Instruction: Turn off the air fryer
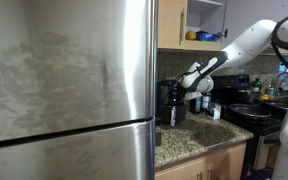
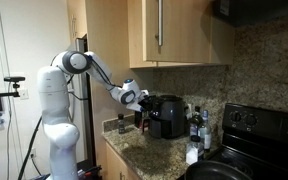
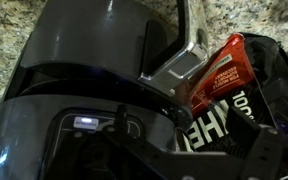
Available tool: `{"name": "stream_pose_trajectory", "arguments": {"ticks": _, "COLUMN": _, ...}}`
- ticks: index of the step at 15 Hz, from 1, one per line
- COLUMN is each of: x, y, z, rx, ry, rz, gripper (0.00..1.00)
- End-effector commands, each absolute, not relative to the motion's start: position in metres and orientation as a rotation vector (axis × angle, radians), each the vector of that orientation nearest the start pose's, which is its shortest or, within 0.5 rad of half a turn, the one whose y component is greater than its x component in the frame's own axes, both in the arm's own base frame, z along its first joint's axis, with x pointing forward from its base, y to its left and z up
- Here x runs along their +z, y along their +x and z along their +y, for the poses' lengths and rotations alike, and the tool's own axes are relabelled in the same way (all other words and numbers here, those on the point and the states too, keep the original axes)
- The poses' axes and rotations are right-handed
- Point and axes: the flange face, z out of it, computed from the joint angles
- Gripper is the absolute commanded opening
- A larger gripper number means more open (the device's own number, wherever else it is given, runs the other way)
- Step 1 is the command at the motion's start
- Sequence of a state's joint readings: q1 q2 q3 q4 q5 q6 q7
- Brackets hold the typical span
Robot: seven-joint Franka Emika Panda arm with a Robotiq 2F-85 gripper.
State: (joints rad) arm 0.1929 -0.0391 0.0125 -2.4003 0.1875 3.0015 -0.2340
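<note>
A big shiny fridge (image 1: 64,80) is closest and fills the left side of an exterior view. Just past its right edge is a speckled stone counter (image 1: 189,140). The air fryer (image 1: 174,103) stands on that counter, close to the middle of the frame. It is black and glossy.

The white robot arm (image 1: 249,40) comes in from the upper right and reaches down to the air fryer. The gripper (image 2: 141,98) sits right at the upper left side of the air fryer (image 2: 166,115) in an exterior view. It is too small and dark to see, so I cannot tell if its fingers are wide or closed.

In the wrist view, the front of the air fryer (image 3: 74,80) fills much of the picture. A tiny light (image 3: 84,122) glows on it at the lower left. A red packet (image 3: 219,75) is on the right.

Farther along the counter are dark bottles (image 2: 194,122). Then comes a black stove (image 2: 259,125) at the lower right. Wooden cupboards (image 2: 174,35) hang above, at the top of the frame.
</note>
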Motion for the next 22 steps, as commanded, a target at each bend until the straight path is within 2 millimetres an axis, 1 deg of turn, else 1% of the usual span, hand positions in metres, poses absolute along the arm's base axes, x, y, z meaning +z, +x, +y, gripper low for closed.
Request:
{"name": "stream_pose_trajectory", "arguments": {"ticks": 1, "x": 0.403, "y": 0.524, "z": 0.095, "rx": -0.964, "ry": -2.888, "rz": -0.381, "gripper": 1.0}}
{"name": "stream_pose_trajectory", "arguments": {"ticks": 2, "x": 0.403, "y": 0.525, "z": 0.095, "rx": -0.965, "ry": -2.887, "rz": -0.381, "gripper": 1.0}}
{"name": "stream_pose_trajectory", "arguments": {"ticks": 4, "x": 0.398, "y": 0.54, "z": 0.087, "rx": -0.959, "ry": -2.909, "rz": -0.346, "gripper": 1.0}}
{"name": "stream_pose_trajectory", "arguments": {"ticks": 8, "x": 0.389, "y": 0.554, "z": 0.089, "rx": -0.945, "ry": -2.92, "rz": -0.329, "gripper": 1.0}}
{"name": "stream_pose_trajectory", "arguments": {"ticks": 9, "x": 0.395, "y": 0.54, "z": 0.089, "rx": -0.953, "ry": -2.909, "rz": -0.335, "gripper": 1.0}}
{"name": "stream_pose_trajectory", "arguments": {"ticks": 12, "x": 0.392, "y": 0.541, "z": 0.091, "rx": -0.947, "ry": -2.91, "rz": -0.336, "gripper": 1.0}}
{"name": "stream_pose_trajectory", "arguments": {"ticks": 14, "x": 0.395, "y": 0.534, "z": 0.099, "rx": -0.981, "ry": -2.897, "rz": -0.386, "gripper": 1.0}}
{"name": "stream_pose_trajectory", "arguments": {"ticks": 15, "x": 0.395, "y": 0.534, "z": 0.102, "rx": -0.993, "ry": -2.893, "rz": -0.398, "gripper": 1.0}}
{"name": "stream_pose_trajectory", "arguments": {"ticks": 17, "x": 0.393, "y": 0.541, "z": 0.101, "rx": -0.995, "ry": -2.897, "rz": -0.384, "gripper": 1.0}}
{"name": "stream_pose_trajectory", "arguments": {"ticks": 22, "x": 0.395, "y": 0.539, "z": 0.101, "rx": -0.977, "ry": -2.897, "rz": -0.378, "gripper": 1.0}}
